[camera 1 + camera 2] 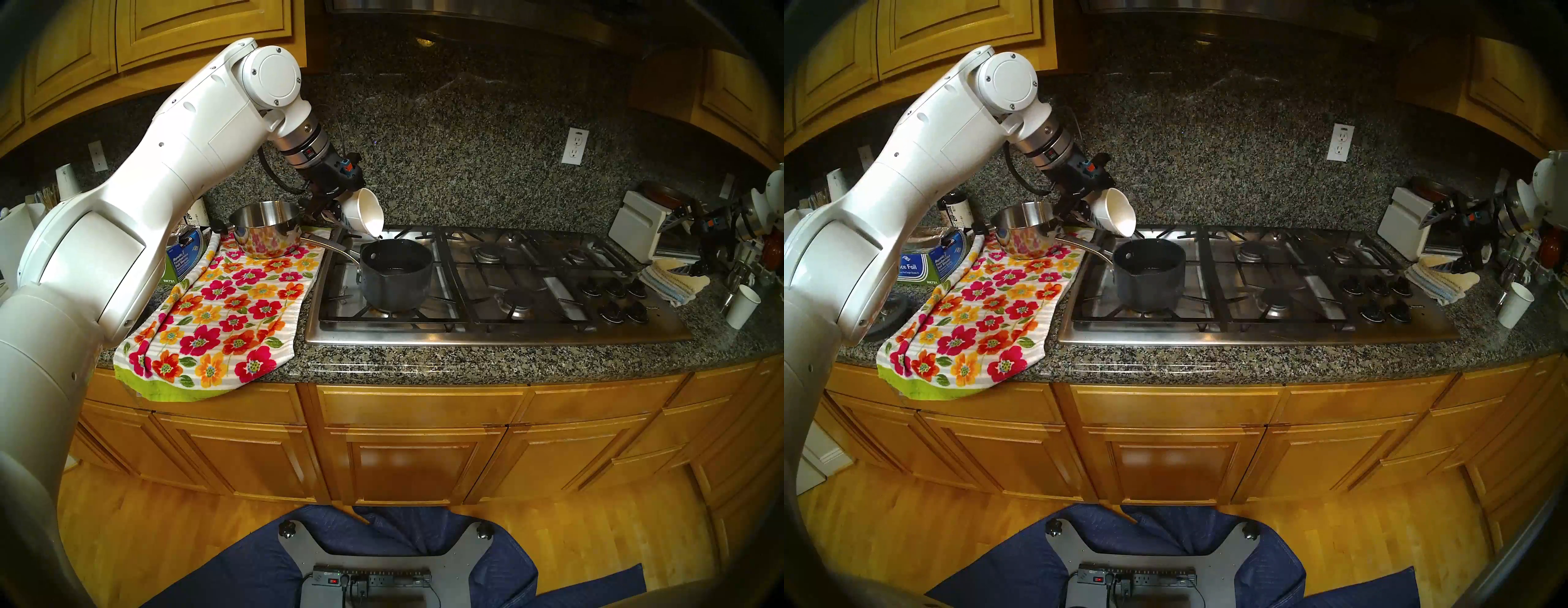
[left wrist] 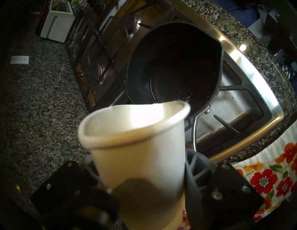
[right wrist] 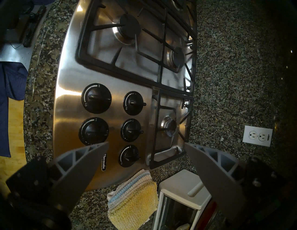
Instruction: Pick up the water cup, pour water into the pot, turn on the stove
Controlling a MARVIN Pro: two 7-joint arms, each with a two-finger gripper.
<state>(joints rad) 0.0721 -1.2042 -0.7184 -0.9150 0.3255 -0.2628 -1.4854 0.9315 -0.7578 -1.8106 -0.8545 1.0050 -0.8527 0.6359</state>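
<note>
The left gripper (image 1: 339, 208) clamps the tilted water cup (image 1: 368, 211) over the pot (image 1: 395, 271). The right gripper (image 3: 145, 145), fingers wide apart, holds nothing above the stove (image 3: 67, 90).

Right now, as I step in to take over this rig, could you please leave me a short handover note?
Left gripper: shut on the water cup, tipped over the pot, a thin stream running from its rim.
Right gripper: open and empty, hovering over the right end of the stove, above the knobs.
The pot sits on the front left burner, its handle pointing toward the floral towel; some water shows in its bottom.
Done: cup picked up, pouring under way.
Left: finish the pour, put the cup down, turn the knob for the pot's burner; no flame shows.
</note>
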